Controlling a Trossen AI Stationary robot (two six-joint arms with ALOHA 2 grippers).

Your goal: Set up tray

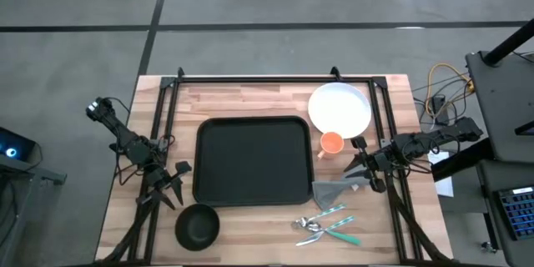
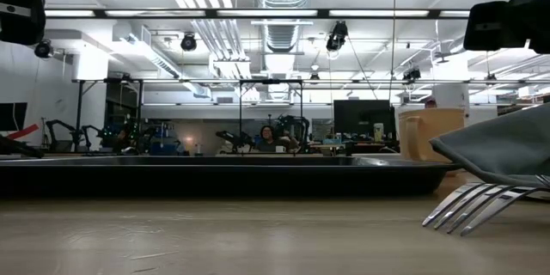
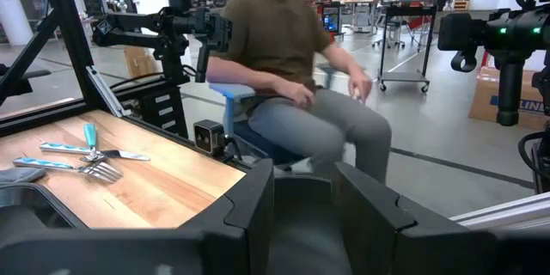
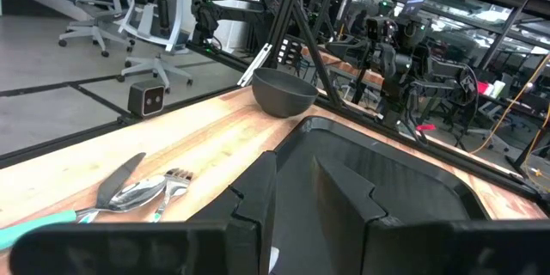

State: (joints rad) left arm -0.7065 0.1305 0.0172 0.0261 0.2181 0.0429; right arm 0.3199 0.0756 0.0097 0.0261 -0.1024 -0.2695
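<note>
High view puts the tray [image 1: 253,160] mid-table, between the left gripper [image 1: 173,182] and the right gripper [image 1: 360,164]; both sit beside its short edges, fingers slightly parted, holding nothing.

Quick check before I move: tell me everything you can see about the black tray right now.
The tray is a large, flat, black rectangle with rounded corners and a low raised rim, matte and plastic-looking. It lies flat in the middle of the wooden table, long side running left to right, and nothing is on it. The white plate, orange cup and grey napkin lie off its right side, the black bowl beyond its lower left corner in the high view. Neither gripper touches it.
</note>
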